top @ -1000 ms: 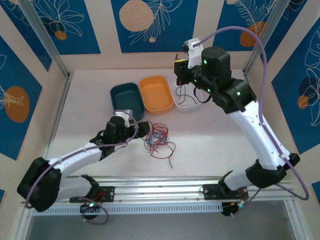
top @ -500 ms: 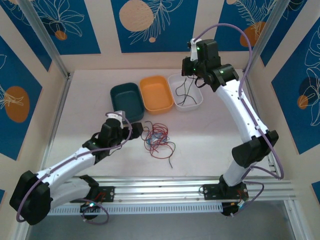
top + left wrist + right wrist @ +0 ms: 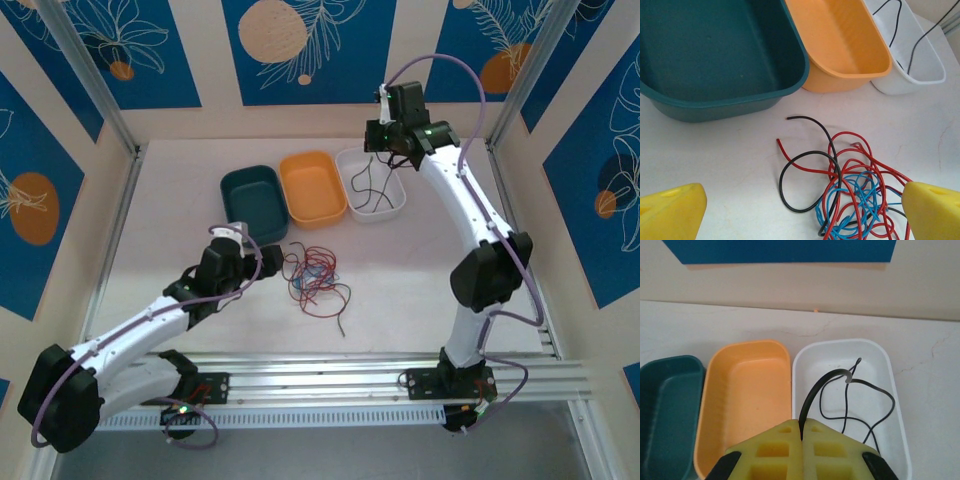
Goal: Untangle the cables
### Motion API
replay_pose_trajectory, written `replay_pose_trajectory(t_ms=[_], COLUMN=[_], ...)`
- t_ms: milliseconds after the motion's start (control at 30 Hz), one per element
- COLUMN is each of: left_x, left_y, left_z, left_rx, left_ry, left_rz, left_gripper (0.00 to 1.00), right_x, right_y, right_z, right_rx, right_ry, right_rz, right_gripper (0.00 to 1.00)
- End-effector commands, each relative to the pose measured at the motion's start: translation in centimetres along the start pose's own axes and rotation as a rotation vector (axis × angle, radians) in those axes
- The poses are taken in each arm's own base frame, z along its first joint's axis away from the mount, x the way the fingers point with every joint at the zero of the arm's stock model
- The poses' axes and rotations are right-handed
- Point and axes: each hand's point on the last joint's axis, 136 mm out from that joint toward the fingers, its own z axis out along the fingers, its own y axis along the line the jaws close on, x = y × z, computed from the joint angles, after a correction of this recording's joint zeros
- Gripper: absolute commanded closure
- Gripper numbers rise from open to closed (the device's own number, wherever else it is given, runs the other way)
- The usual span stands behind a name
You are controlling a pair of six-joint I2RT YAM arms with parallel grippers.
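Hovering left gripper (image 3: 801,212): I see its yellow jaws spread wide and holding nothing, low over the table (image 3: 180,220) at the left edge of the tangle.
Cables (image 3: 315,280): a loose tangle on the table near the middle, mostly red, with blue loops and some black strands. It lies on the near side of the tubs, apart from them.
Teal tub (image 3: 715,107): leftmost in the row beyond the tangle.
Orange tub (image 3: 840,80): middle of the row, just beside the teal one.
White tub (image 3: 840,341): rightmost, with thin black strands inside.
Right gripper (image 3: 801,426): farthest from me, above the white tub, jaws pinched on a black cable (image 3: 822,382) that arches from the fingertips over that tub.
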Motion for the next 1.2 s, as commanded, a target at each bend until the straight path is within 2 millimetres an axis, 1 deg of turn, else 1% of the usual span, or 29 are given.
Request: replay_pose_trajectory(t_ms=[0, 133, 233, 333, 467, 633, 733, 1000, 1167], left_x=[0.0, -0.1, 0.0, 0.1, 0.1, 0.2, 0.3, 0.5, 0.5], left_y=[0.2, 0.2, 0.3, 0.3, 0.2, 0.3, 0.2, 0.0, -0.1], left_z=[0.2, 0.3, 0.3, 0.4, 0.4, 0.5, 0.6, 0.9, 0.8], left_rx=[-0.004, -0.002, -0.004, -0.003, -0.003, -0.001, 0.0, 0.014, 0.018], left_ry=[-0.004, -0.005, -0.003, -0.001, -0.001, 0.002, 0.007, 0.02, 0.02], left_rz=[0.019, 0.027, 0.029, 0.03, 0.032, 0.03, 0.03, 0.025, 0.025], left_gripper=[0.0, 0.0, 0.0, 0.0, 0.0, 0.0, 0.0, 0.0, 0.0], right_x=[-0.4, 0.0, 0.5, 1.0, 1.8, 3.6, 4.7, 7.7, 9.1], right_y=[-0.3, -0.2, 0.4, 1.0, 1.8, 1.9, 1.9, 0.4, -0.3], right_z=[1.9, 4.7, 6.6, 8.3, 10.0, 11.6, 12.2, 14.2, 15.2], right_rx=[0.012, 0.01, -0.018, -0.04, -0.086, -0.108, -0.112, -0.097, -0.089], right_ry=[0.007, 0.037, 0.057, 0.078, 0.096, 0.145, 0.168, 0.232, 0.266], right_rz=[-0.027, -0.049, -0.063, -0.07, -0.063, -0.043, -0.04, -0.006, 0.014], right_gripper=[1.0, 1.0, 1.0, 1.0, 1.0, 1.0, 1.0, 1.0, 1.0])
